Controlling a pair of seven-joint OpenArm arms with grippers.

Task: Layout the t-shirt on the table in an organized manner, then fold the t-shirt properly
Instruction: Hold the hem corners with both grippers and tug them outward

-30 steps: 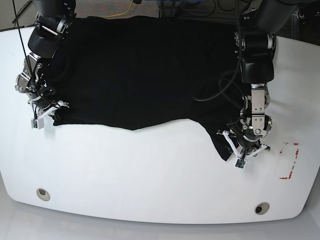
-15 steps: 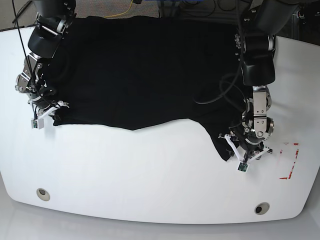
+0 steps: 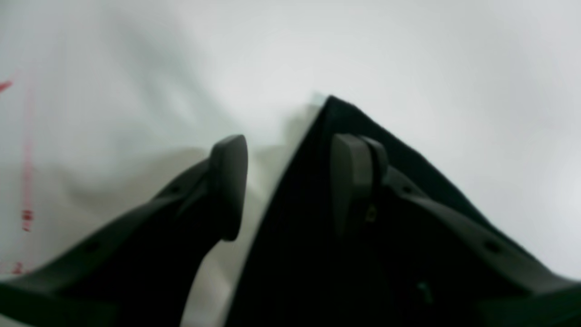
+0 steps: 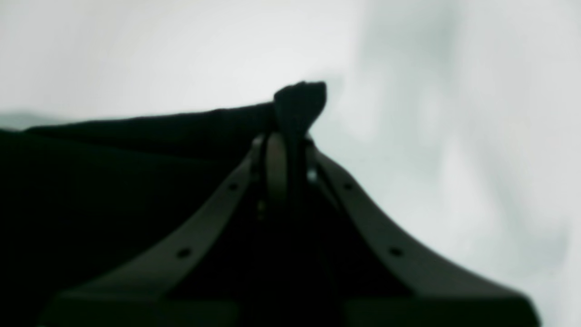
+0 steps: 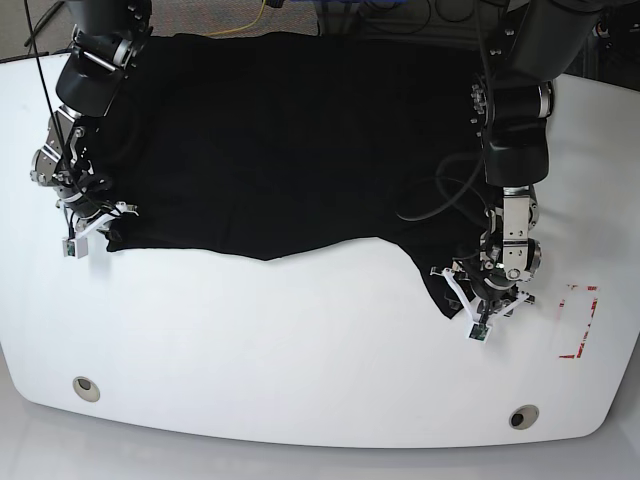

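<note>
Left wrist view, left tool: its two dark fingers stand spread with a gap between them; one finger is over bare white bench, the other lies over the black t-shirt; nothing is pinched.
Left wrist view, t-shirt: a pointed corner of cloth lies flat on the bench, its tip just past the fingertips; faint red marks show at the left edge of the picture.
Right wrist view, right tool: fingers pressed together on a small bunch of the t-shirt; a nub of black cloth sticks up past the tips; the white bench lies behind, blurred.
Base view, t-shirt: spread wide over the far half of the bench; its near hem runs wavy, with a tongue hanging nearer on the picture's right.
Base view, left tool: low at that tongue's tip, near the red outline.
Base view, right tool: at the cloth's near corner on the picture's left.
Base view, holes: one near the front left, one near the front right.
</note>
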